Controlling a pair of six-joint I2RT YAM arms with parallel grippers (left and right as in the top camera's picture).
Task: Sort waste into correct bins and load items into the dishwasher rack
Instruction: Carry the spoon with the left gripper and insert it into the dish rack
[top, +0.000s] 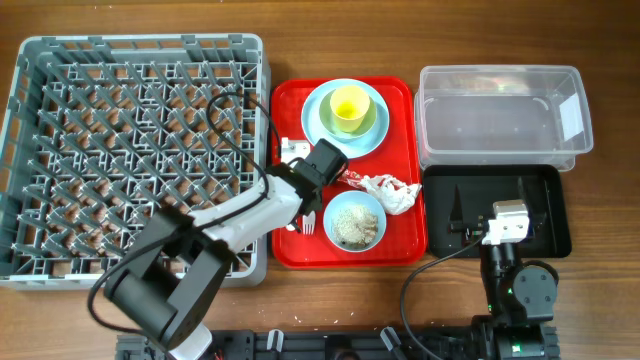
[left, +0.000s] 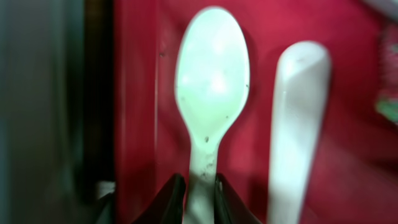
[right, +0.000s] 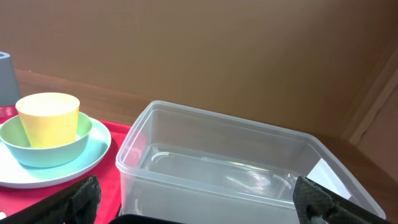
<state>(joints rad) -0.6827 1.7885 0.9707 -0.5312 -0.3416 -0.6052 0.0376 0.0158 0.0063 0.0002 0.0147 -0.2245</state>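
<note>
The white spoon (left: 211, 81) lies flat on the red tray (left: 143, 93), its handle pinched between the fingers of the left gripper (left: 200, 196) (a second white utensil (left: 298, 124) lies just beside it). The right gripper (right: 199, 210) hangs above the black tray (top: 545, 190), fingers spread wide, facing the clear tub (right: 217, 162).

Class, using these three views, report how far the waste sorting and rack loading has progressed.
Done: nothing visible; the dishwasher rack, clear tub and black tray look empty. In hand: the left gripper is closed on the handle of the white spoon over the red tray. Left: napkin, red wrapper, rice scraps in their bowl, plate, second bowl, yellow cup and fork.
</note>
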